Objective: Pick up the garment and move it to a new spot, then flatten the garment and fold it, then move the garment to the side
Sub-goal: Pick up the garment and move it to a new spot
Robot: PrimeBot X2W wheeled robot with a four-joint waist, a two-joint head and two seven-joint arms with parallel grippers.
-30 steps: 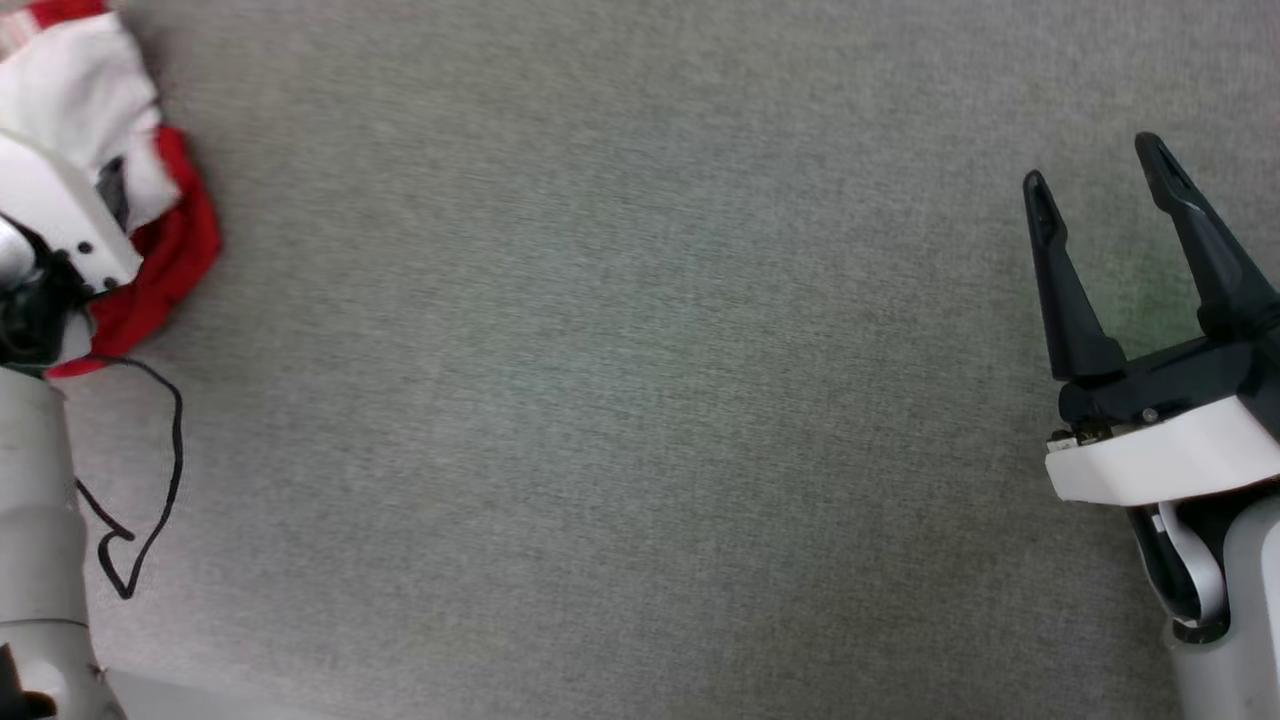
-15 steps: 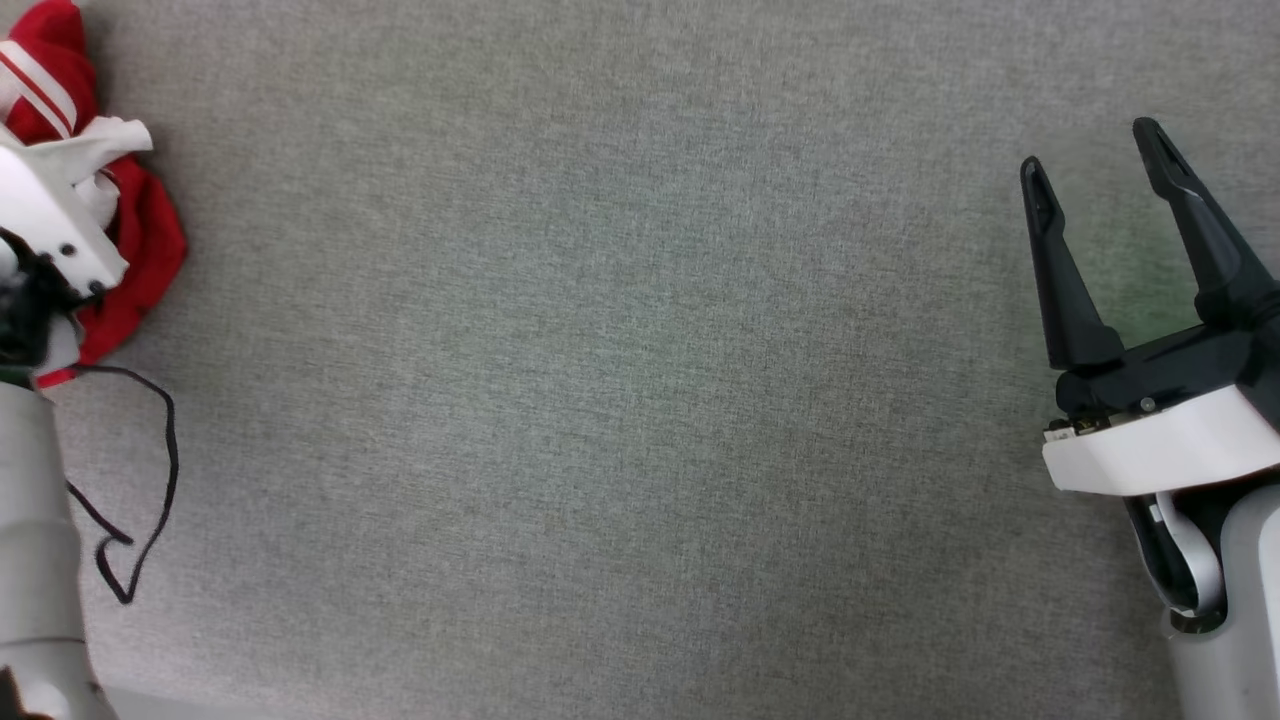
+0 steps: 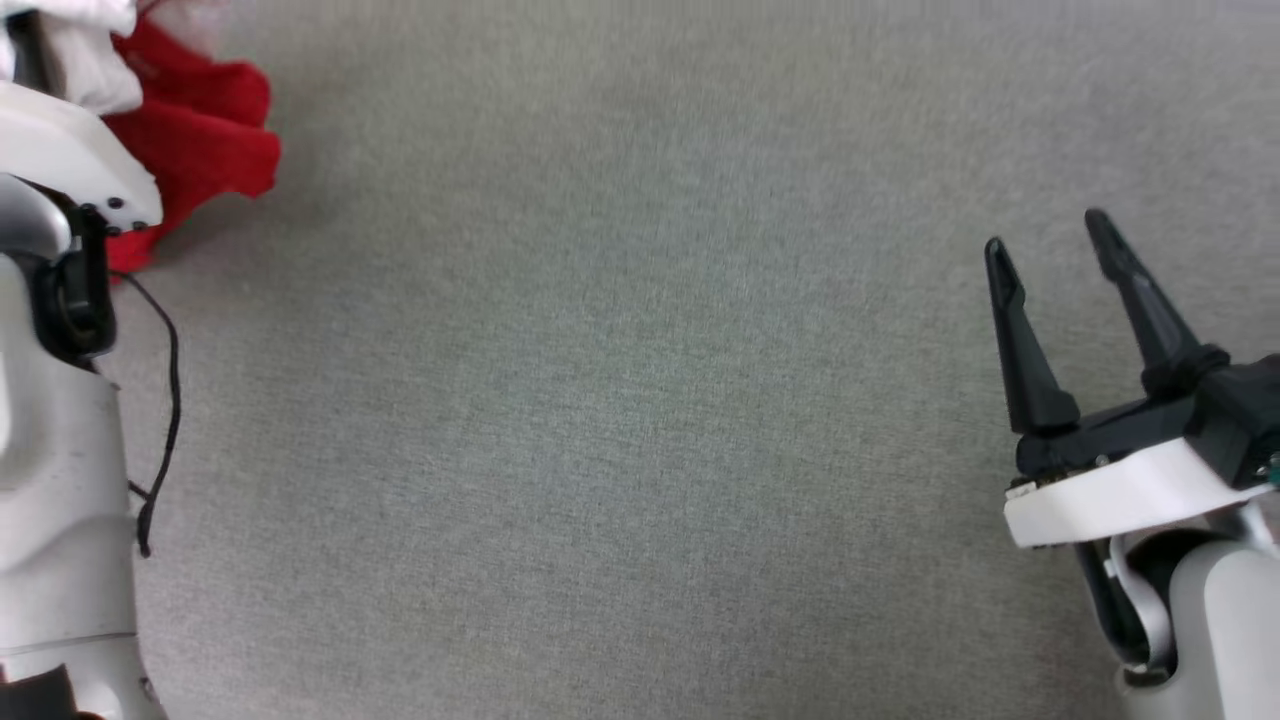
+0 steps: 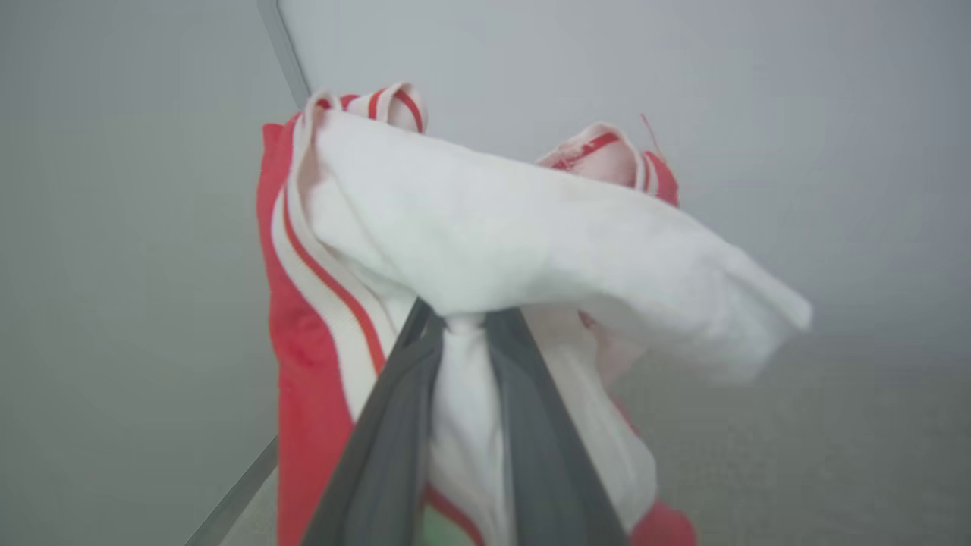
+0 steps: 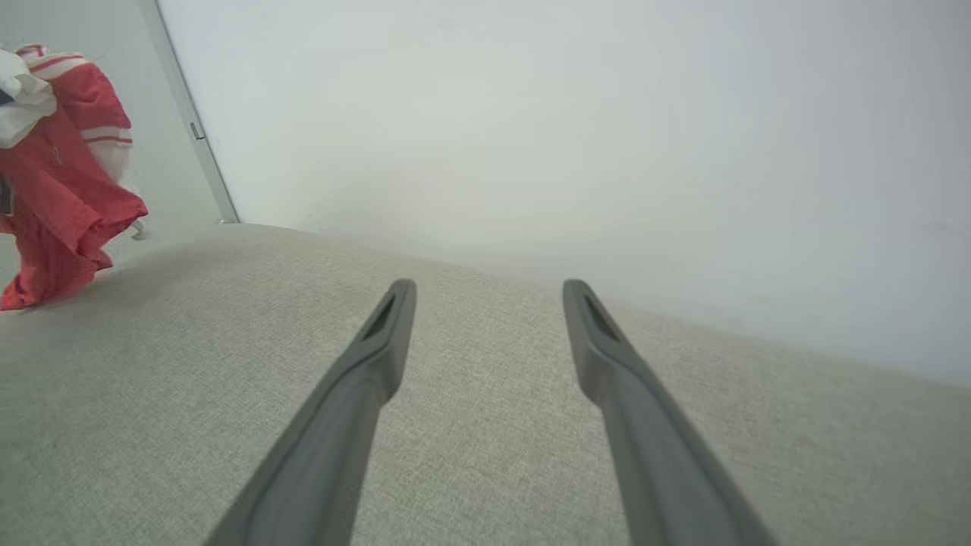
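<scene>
The garment (image 4: 485, 220) is a bunched red shirt with white sleeves and red-and-white striped trim. In the left wrist view my left gripper (image 4: 464, 322) is shut on a fold of its white cloth, and the rest hangs down around the fingers. The head view has the garment (image 3: 195, 130) at the top left corner, past my left wrist. From the right wrist view the garment (image 5: 64, 182) hangs at the far left, its lower edge near the grey surface. My right gripper (image 3: 1050, 245) is open over the surface at the right with nothing in it; its fingers (image 5: 379, 349) are spread wide.
A grey fabric surface (image 3: 620, 400) spans the head view. A pale wall (image 5: 569, 136) rises behind its far edge, with a metal strip (image 5: 193, 129) at the left. A thin black cable (image 3: 170, 380) loops beside my left forearm.
My left gripper has shut on the garment and raised it off the surface. The head view has shifted, so the right gripper sits lower in it.
</scene>
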